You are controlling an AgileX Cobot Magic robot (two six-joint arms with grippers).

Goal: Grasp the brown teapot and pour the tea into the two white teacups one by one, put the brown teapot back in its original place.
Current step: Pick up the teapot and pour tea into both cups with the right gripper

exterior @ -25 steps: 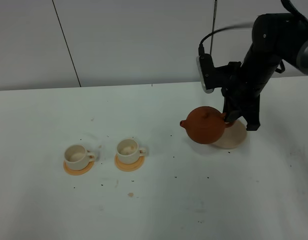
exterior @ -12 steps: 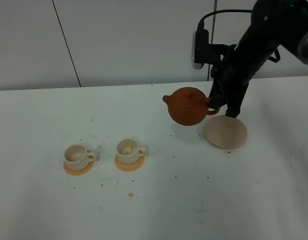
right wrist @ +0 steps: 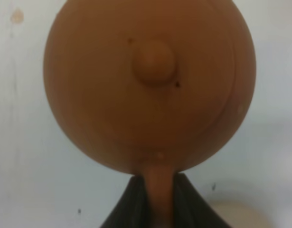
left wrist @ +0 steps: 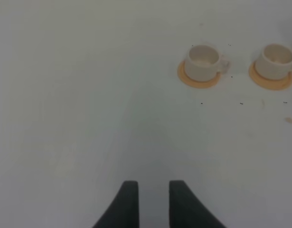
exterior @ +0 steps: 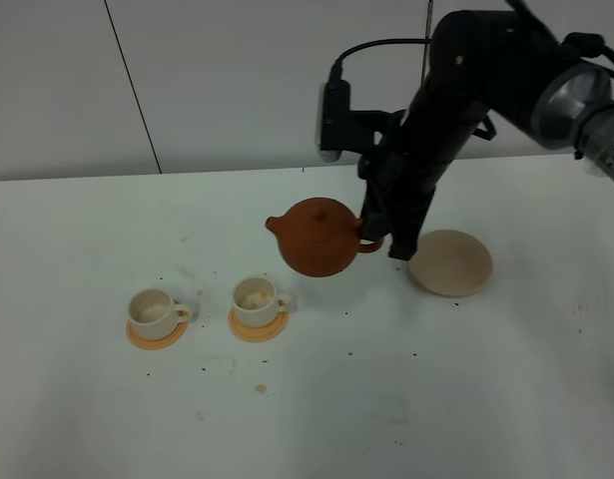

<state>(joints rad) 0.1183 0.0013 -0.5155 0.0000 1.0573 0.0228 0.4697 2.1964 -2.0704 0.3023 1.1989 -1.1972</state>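
My right claw [right wrist: 157, 190] pinches the lidded brown teapot [exterior: 318, 238] by its handle, aloft over the bench [exterior: 436, 399] — both white teacups [exterior: 153, 311] [exterior: 255, 296] look pale inside; left claw [left wrist: 154, 187] slightly spread.

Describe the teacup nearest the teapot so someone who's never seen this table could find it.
Find the white table in the high view, then the brown teapot held aloft. Of the teacups on orange coasters, skip the left teacup; it is the right teacup, closest to the spout.

Even, diffuse light, faint shadows; brown teapot [right wrist: 150, 85] close-up soft, perhaps defocused.
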